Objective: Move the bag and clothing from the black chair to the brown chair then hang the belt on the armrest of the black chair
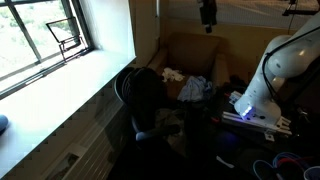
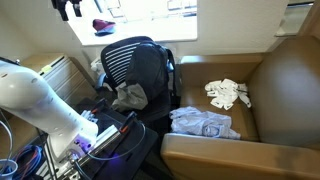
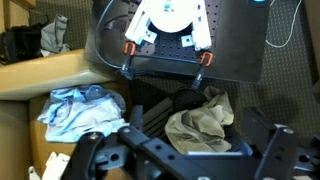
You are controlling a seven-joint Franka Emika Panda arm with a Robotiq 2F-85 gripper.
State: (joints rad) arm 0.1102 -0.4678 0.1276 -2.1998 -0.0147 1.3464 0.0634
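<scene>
The black chair (image 2: 138,62) stands beside the brown chair (image 2: 285,85) in both exterior views; it also shows against the window light (image 1: 145,95). A crumpled tan-grey piece of clothing (image 3: 200,125) lies on the black chair's seat (image 2: 130,97). On the brown chair's seat lie a light blue garment (image 2: 205,123) (image 3: 80,110) and a white crumpled item (image 2: 228,93). My gripper (image 3: 185,165) is open and empty, its fingers spread high above the tan clothing. I cannot make out the belt.
My white arm (image 2: 40,100) and its base stand in front of the black chair. Coiled cables (image 2: 25,160) lie on the black table by my base. A window with a wide sill (image 1: 70,75) runs along one side. The brown chair's front armrest (image 2: 240,155) borders the seat.
</scene>
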